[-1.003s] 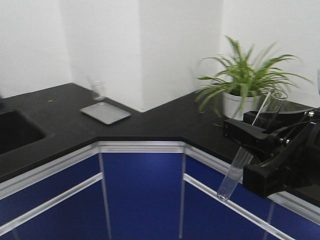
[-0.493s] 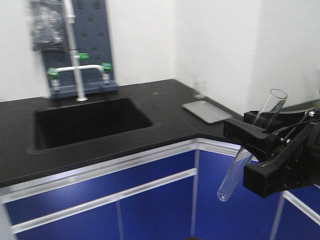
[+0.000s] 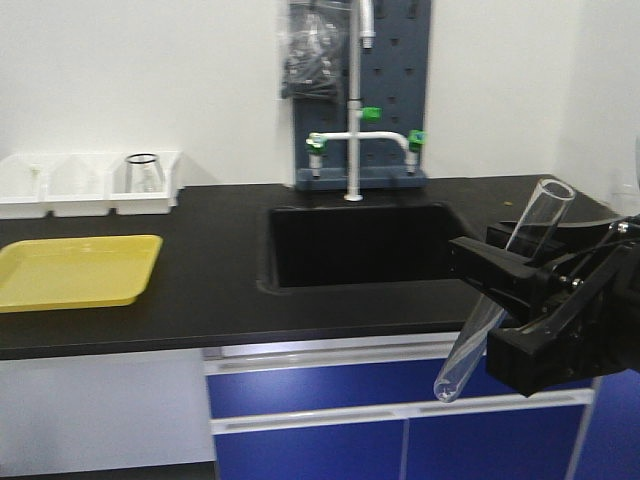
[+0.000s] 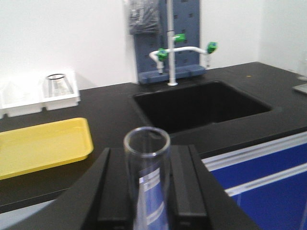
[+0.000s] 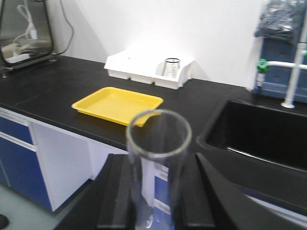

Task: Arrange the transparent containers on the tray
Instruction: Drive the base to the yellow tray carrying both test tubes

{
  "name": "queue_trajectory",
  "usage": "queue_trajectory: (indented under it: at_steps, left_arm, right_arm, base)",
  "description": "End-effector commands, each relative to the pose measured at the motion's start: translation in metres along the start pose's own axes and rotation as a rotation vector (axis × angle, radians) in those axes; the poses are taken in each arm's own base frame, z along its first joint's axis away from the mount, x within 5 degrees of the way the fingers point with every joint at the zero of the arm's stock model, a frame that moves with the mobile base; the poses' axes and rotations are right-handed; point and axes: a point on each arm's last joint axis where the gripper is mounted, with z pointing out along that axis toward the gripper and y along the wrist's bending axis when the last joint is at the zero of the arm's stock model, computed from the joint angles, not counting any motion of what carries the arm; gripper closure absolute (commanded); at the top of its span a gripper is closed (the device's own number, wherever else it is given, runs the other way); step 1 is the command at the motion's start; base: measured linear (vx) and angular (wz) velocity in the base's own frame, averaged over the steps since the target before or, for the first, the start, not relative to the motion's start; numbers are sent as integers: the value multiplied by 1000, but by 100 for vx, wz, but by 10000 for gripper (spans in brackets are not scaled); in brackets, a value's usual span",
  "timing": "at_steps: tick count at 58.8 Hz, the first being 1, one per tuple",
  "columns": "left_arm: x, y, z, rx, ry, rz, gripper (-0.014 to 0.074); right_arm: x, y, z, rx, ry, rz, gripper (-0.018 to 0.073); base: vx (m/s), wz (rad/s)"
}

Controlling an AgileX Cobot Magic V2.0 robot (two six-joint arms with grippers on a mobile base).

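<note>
Each wrist view shows a clear test tube standing between black fingers. My left gripper (image 4: 147, 158) is shut on a transparent container (image 4: 147, 191), its open rim toward the camera. My right gripper (image 5: 158, 163) is shut on a wider transparent container (image 5: 158, 132). In the front view one tilted tube (image 3: 500, 300) is clamped in a black gripper (image 3: 520, 310) at the right edge, out past the counter front; I cannot tell which arm it is. The yellow tray (image 3: 70, 270) (image 4: 38, 146) (image 5: 117, 104) lies bare on the black counter, far left of the grippers.
A black sink (image 3: 360, 240) with a white faucet (image 3: 352, 100) is set in the counter (image 3: 215, 300). White bins (image 3: 90, 185) behind the tray hold a glass flask (image 3: 143, 172). Blue cabinet fronts (image 3: 330, 430) lie below. A clear-fronted case (image 5: 24, 28) stands far left.
The front view has swung left, from the plant corner past a grey tray to the sink and the yellow tray. The tube stays clamped in the gripper at the same place in frame.
</note>
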Motion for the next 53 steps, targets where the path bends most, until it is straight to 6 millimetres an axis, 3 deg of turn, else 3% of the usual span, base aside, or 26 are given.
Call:
queue_trajectory:
  at_steps: [1, 53]
  left_arm:
    - [-18, -4, -4, 36, -106, -4, 468]
    - [-18, -4, -4, 36, -106, -4, 468]
  right_arm:
    - [-21, 1, -8, -10, -130, -12, 400]
    - [-21, 1, -8, -10, -130, -12, 400]
  base:
    - [14, 50]
    - [20, 51]
